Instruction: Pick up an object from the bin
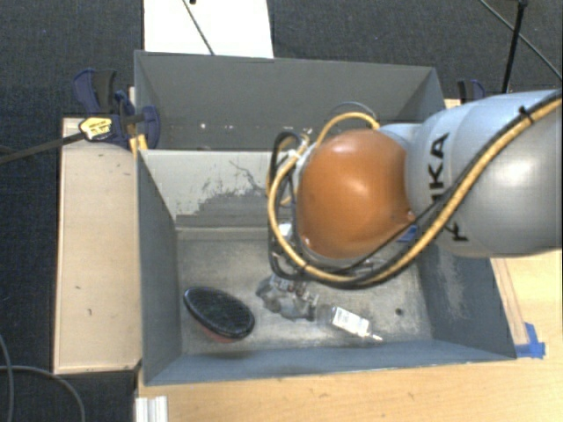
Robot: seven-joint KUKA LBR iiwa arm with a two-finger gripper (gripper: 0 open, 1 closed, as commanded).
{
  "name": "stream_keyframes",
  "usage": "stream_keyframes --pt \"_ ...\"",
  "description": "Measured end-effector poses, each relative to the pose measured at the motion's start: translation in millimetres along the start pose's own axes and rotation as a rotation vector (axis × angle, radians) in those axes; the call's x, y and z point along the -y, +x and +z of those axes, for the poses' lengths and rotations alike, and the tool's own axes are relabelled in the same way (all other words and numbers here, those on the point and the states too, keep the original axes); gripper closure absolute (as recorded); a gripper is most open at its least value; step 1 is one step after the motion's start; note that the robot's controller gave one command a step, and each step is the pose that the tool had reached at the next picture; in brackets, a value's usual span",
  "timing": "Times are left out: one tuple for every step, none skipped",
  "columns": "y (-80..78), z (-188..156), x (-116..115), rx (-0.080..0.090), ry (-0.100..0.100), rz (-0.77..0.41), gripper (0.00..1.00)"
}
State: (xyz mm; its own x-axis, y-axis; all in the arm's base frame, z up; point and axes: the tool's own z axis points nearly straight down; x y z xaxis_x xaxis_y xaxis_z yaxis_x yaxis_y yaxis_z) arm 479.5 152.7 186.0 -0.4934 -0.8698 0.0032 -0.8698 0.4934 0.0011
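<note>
While the arm (501,192) reaches down into the grey bin (158,262), its rounded orange cover (352,192) hangs above and to the right of a black oval pad (218,312). That pad lies flat on the bin floor, close to the near wall. Under the cover, the grey metal tool (286,301) sits just to the right of the black oval pad, low over the floor, near the pad but apart from it. Whether the tool is open or closed cannot be told, because the cover hides most of it. Further right of the black oval pad, past the tool, a small white tube (352,322) with a narrow tip lies on its side, slanting toward the near wall. It lies just beside the tool; whether the two touch is unclear. Yellow and black cables (290,161) loop round the cover, up and to the right of the pad.
</note>
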Motion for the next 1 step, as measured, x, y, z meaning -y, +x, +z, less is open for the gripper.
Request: stream_keyframes --pt "-9.3 -69.3 11.2 0.012 0.008 0.009 1.0"
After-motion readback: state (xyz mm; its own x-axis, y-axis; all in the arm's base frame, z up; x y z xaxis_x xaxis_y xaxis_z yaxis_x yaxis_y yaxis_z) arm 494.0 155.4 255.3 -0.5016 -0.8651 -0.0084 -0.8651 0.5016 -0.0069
